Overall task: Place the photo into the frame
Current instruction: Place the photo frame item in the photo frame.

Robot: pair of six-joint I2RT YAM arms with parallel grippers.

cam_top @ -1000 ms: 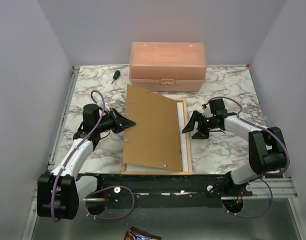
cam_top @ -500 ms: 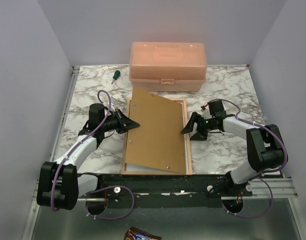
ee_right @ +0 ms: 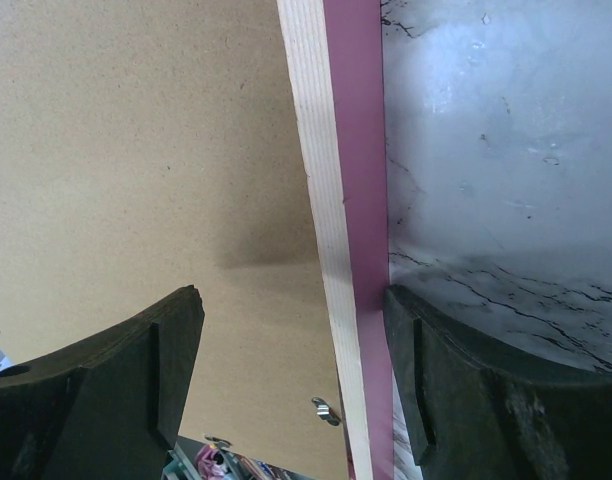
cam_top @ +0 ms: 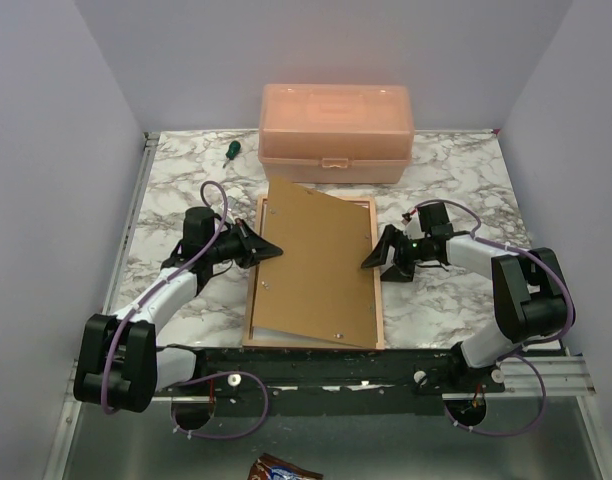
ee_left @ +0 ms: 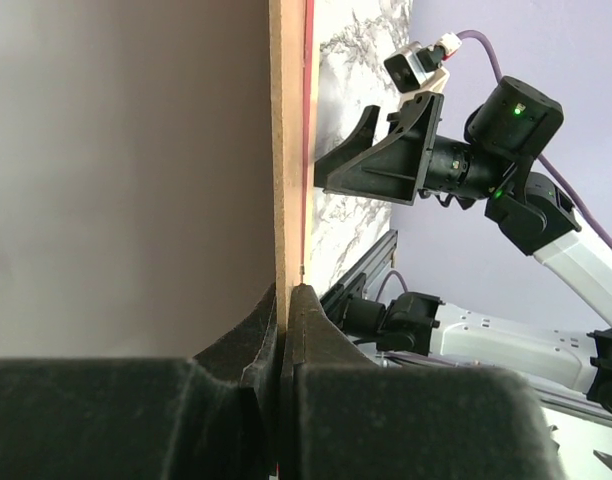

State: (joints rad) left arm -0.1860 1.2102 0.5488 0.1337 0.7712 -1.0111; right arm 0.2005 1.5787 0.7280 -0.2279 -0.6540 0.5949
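Now seating backing: left pincer [cam_top: 271, 248] pinched on edge of skewed board [cam_top: 311, 270]; right pincer [cam_top: 371, 258] spread astride right rail of frame [cam_top: 376, 300], lying back-up on bench [cam_top: 436, 300]. Presumably photo beneath, unseen. Next: square board into recess.

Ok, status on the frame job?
Left tool shut on backing board. Right tool open, straddling frame edge. Photo not visible; board lies skewed over frame.

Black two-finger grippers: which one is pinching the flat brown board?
The left gripper, shut on the brown board; the right gripper stands open astride the thin pink wooden frame.
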